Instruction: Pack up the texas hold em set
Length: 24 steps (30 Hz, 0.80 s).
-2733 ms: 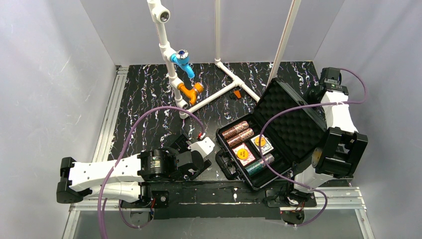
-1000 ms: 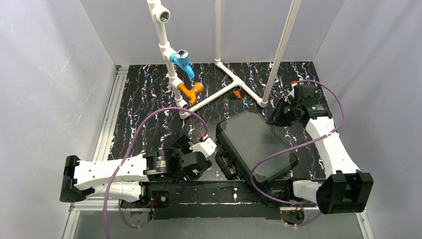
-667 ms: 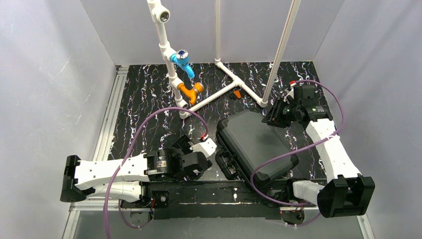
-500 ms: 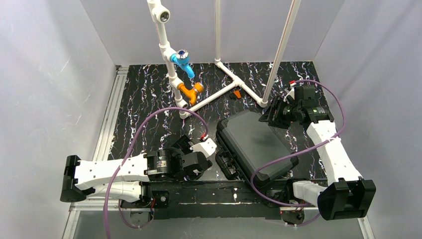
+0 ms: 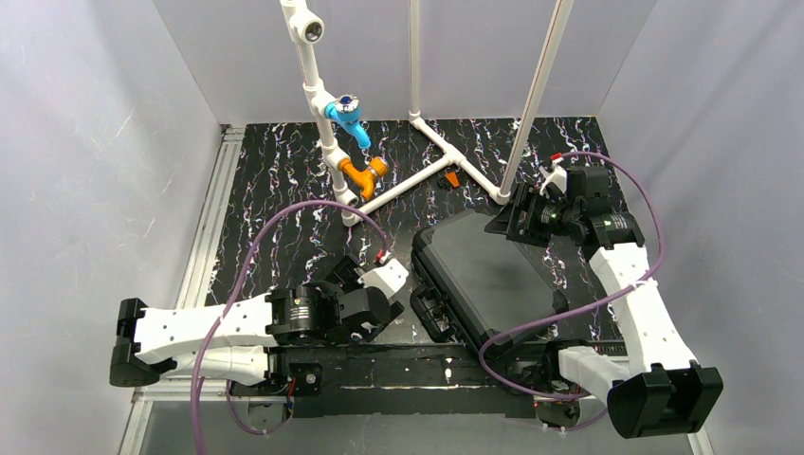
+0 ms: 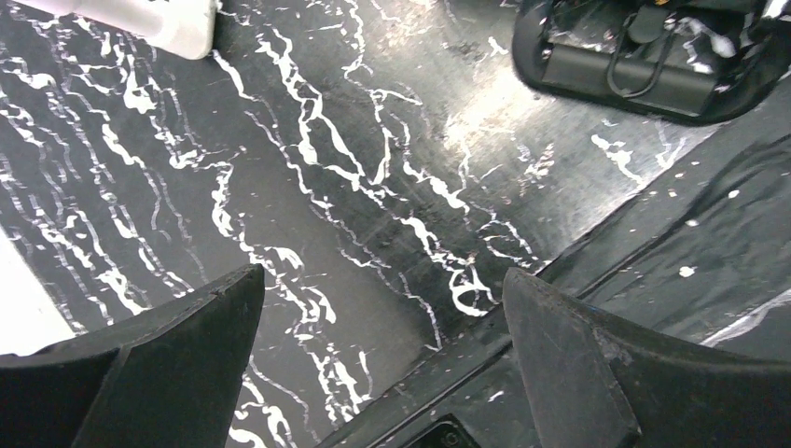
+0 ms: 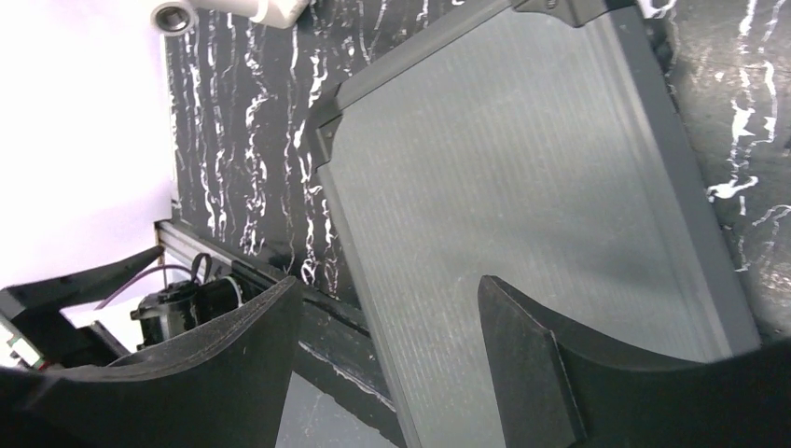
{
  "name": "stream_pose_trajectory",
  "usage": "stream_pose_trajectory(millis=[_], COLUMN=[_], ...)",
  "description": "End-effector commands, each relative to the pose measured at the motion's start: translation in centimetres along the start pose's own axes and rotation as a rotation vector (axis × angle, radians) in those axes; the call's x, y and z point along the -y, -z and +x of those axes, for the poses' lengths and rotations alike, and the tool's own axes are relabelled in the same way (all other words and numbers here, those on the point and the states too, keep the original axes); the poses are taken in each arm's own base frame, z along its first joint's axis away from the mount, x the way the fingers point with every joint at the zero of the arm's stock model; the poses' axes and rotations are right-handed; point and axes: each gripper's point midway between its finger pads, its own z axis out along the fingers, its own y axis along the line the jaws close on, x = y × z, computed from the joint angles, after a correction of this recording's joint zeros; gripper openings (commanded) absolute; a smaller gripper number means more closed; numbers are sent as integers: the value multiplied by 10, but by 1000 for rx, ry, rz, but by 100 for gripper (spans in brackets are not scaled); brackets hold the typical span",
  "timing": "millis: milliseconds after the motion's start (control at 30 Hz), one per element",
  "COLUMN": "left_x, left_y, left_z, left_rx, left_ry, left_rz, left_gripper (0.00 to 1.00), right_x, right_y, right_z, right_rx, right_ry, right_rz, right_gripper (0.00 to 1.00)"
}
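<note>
The black case (image 5: 484, 275) of the texas hold em set lies flat on the table with its lid down, handle (image 5: 431, 313) toward the left arm. Its ribbed lid (image 7: 522, 187) fills the right wrist view. Chips, cards and discs are hidden inside. My right gripper (image 5: 509, 220) hovers open at the case's far right corner, with nothing between its fingers (image 7: 387, 299). My left gripper (image 5: 377, 313) is wide open just left of the handle (image 6: 644, 65), low over bare table, holding nothing (image 6: 382, 289).
A white pipe frame (image 5: 327, 142) with a blue fitting (image 5: 349, 118) and an orange fitting (image 5: 365, 173) stands at the back. A small orange piece (image 5: 452, 178) lies by the pipes. An aluminium rail (image 5: 204, 237) runs along the left edge; grey walls enclose the table.
The lid, open at first, is now down. Over the last second my right gripper opened and moved slightly further over the lid's far corner. The left arm shifted slightly.
</note>
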Motion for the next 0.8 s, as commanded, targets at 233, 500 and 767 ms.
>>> stream_pose_trajectory(millis=[233, 500, 767], left_x=[56, 53, 60], left_y=[-15, -15, -29], left_z=[-10, -6, 14], left_rx=[90, 164, 92], left_ry=[376, 564, 595], left_rz=[190, 209, 206], left_gripper=[99, 99, 84], right_x=[-17, -19, -24], right_y=[-2, -13, -21], right_z=[27, 45, 54], right_rx=[-17, -57, -80], right_ry=[61, 53, 66], right_rz=[-151, -167, -171], right_gripper=[64, 51, 39])
